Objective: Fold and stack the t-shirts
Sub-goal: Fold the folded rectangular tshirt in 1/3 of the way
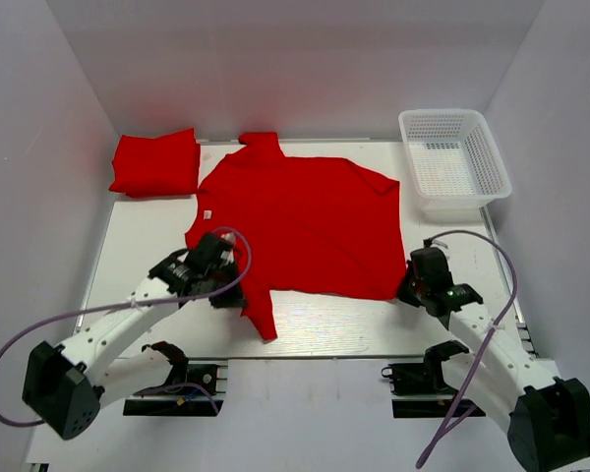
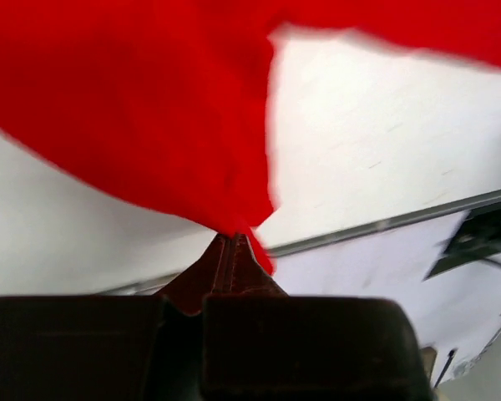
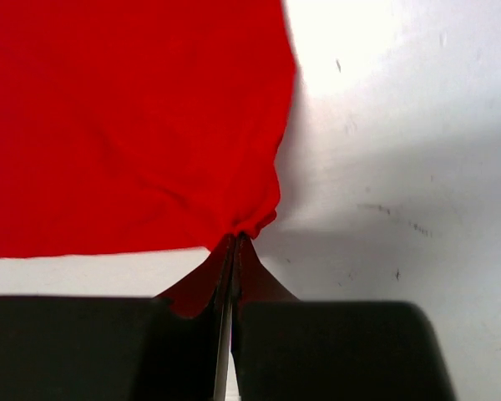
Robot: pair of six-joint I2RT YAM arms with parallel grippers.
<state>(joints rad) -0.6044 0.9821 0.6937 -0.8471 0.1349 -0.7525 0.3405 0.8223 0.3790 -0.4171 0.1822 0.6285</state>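
A bright red t-shirt [image 1: 305, 221] lies spread across the middle of the white table, its white neck tag [image 1: 206, 213] at the left. My left gripper [image 1: 234, 285] is shut on the shirt's near left part, and the cloth [image 2: 150, 117] hangs from its tips in the left wrist view. My right gripper [image 1: 405, 285] is shut on the shirt's near right corner, pinched cloth [image 3: 134, 125] showing in the right wrist view. A second red t-shirt [image 1: 157, 162] lies folded at the back left corner.
A white plastic mesh basket [image 1: 454, 157] stands at the back right. White walls close the table on three sides. The table's front edge [image 1: 305, 356] runs just behind the arm bases.
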